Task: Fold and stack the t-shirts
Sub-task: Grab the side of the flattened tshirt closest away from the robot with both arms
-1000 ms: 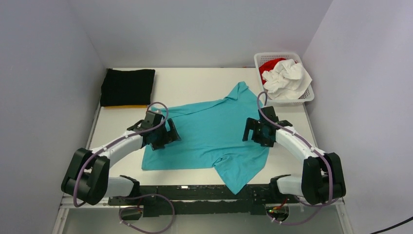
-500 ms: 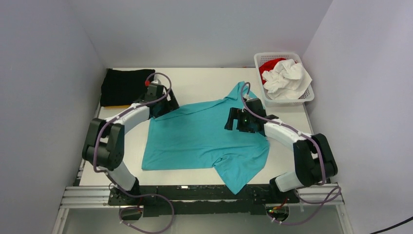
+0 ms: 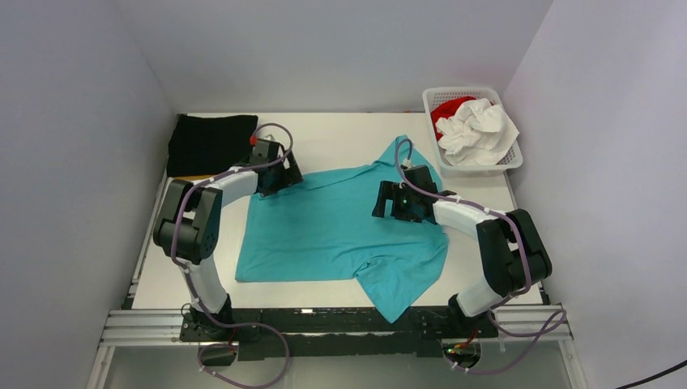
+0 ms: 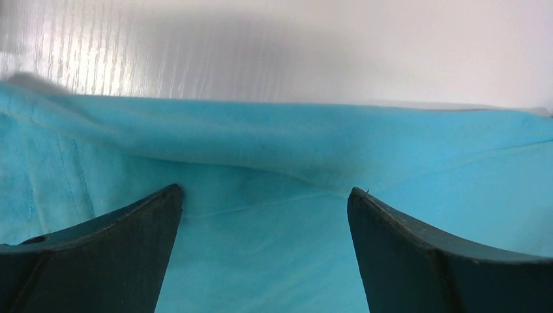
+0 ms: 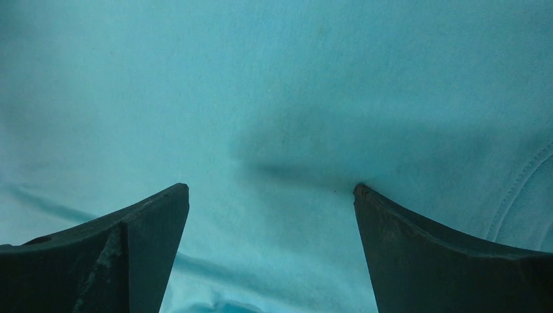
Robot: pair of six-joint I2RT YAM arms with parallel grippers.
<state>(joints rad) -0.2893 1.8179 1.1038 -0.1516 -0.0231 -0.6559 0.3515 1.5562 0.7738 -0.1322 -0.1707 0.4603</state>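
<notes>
shirt: your turquoise t-shirt [image 3: 340, 231], spread mid surface [image 3: 340, 134]
left fingers [image 4: 98, 261]: wide, at shirt's far edge
right fingers [image 5: 443, 261]: wide over cloth

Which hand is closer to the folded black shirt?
Left. The left hand is at the turquoise shirt's far-left corner, just right of the black shirt. The right hand is over the turquoise shirt's right side, farther away.
</notes>
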